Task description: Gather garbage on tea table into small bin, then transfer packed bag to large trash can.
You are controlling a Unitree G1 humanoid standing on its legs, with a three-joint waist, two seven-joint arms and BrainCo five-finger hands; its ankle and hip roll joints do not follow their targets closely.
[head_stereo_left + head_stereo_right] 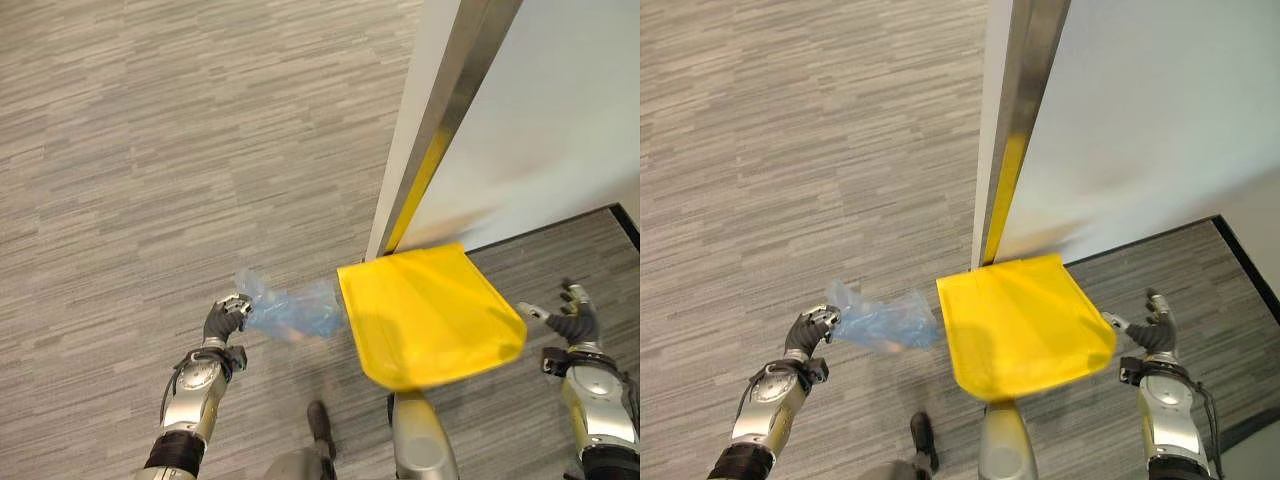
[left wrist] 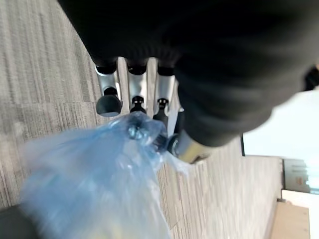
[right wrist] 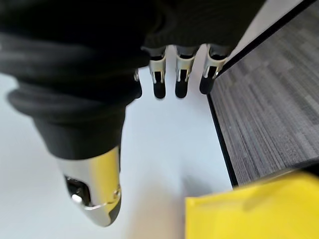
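A translucent blue garbage bag (image 1: 293,312) hangs from my left hand (image 1: 226,316), whose fingers are curled round its gathered neck (image 2: 142,130). The bag swings low over the grey carpet, just left of a yellow flap (image 1: 430,315) that looks like a bin's lid, right in front of me. My right hand (image 1: 1152,332) is held out to the right of that yellow flap, not touching it. Its fingers (image 3: 181,74) are relaxed and hold nothing.
A white wall panel (image 1: 540,130) with a metal edge strip (image 1: 448,125) rises just behind the yellow flap. Grey striped carpet (image 1: 150,150) stretches to the left and far side. A dark skirting line (image 1: 1240,260) runs along the wall's base on the right.
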